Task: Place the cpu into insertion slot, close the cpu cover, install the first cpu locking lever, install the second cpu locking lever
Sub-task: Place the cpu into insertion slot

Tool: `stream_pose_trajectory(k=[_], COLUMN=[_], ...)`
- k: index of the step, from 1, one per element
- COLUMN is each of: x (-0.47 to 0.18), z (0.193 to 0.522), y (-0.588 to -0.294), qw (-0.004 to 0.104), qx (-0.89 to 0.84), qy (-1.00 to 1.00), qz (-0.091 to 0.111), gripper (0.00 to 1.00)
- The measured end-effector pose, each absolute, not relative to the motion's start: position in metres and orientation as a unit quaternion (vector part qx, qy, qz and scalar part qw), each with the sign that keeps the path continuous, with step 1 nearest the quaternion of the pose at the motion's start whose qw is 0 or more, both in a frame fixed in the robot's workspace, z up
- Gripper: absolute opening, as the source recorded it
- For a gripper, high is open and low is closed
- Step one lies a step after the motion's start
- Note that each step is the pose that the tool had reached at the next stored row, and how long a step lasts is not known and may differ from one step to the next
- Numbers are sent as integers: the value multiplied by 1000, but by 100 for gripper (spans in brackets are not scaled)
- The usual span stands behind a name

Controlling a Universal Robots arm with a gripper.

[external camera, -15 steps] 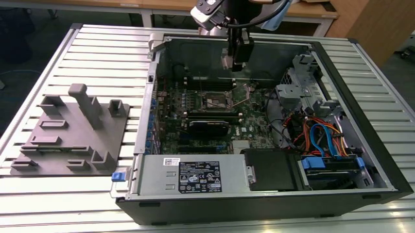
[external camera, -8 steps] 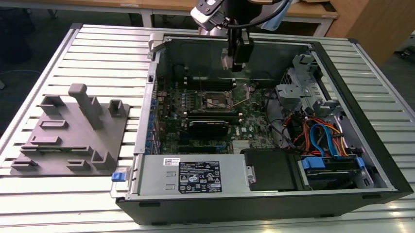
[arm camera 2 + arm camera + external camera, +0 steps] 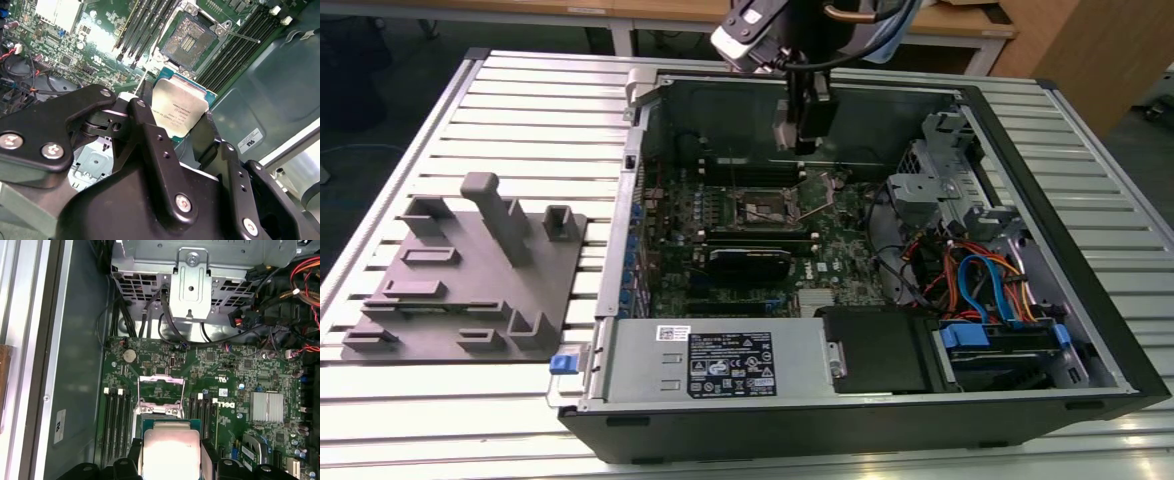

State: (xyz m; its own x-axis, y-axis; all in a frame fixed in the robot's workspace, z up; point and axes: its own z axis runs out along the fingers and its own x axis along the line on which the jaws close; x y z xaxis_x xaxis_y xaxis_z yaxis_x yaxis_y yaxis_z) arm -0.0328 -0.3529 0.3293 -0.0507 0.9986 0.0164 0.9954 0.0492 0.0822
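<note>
Over the open computer case (image 3: pixel 854 432), the gripper (image 3: pixel 801 140) is hanging above the far part of the motherboard (image 3: pixel 720 215). Both wrist views are showing what it is carrying: its two black fingers (image 3: pixel 136 107) are pressing against opposite edges of the cpu (image 3: pixel 180 111), so the hand is clamped on the chip, which is riding between them with its dull metal top facing the cameras. The insertion slot (image 3: pixel 190 42) is lying just beyond the chip on the green board, apart from it, between two banks of long black memory slots (image 3: pixel 235 57). Its dark contact field is lying bare, so the cpu cover is not sitting down over it, though where that plate is standing I cannot tell. A thin metal lever (image 3: pixel 243 36) is sticking out beside the socket, unlatched as far as I can judge. The work, then, is sitting in its first step, bringing the chip to the socket, with the cover and both levers not yet dealt with. Seating the chip is calling, to my eye, for squaring its edges to the socket's rim, keeping it level, and lowering it without sliding, since the exposed contacts are looking easy to bend.
</note>
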Motion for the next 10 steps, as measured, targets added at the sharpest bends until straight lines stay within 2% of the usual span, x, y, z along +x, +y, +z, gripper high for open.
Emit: stream_pose_trajectory(k=[10], x=[-37], z=[320], y=[-352], qw=[12], qx=[689], qy=[724], qz=[26], gripper=[54])
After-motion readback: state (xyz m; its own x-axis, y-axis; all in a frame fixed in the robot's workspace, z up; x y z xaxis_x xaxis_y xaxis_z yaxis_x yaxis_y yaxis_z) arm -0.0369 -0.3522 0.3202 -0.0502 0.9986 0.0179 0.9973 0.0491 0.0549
